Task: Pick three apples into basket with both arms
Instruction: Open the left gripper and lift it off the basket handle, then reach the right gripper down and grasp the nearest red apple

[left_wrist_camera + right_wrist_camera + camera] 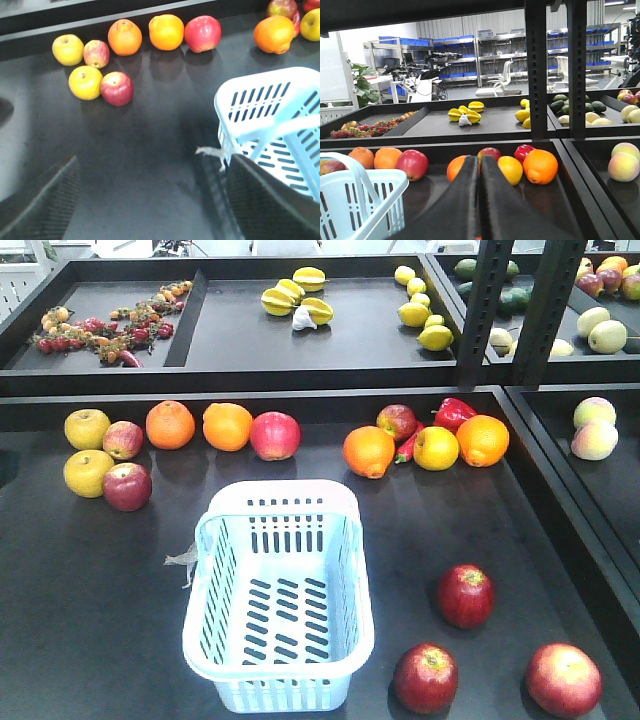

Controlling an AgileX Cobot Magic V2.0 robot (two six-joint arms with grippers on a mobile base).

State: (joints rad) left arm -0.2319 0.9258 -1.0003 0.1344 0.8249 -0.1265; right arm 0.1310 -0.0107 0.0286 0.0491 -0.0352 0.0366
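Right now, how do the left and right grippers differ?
The left gripper is open, its fingers wide apart; the right gripper is shut, fingers pressed together. The left gripper looks down on the table beside the basket; the right gripper looks level toward the shelf. Both hold nothing.

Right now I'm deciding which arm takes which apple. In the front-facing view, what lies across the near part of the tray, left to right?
basket → near-left dark red apple → farther-back dark red apple → near-right dark red apple
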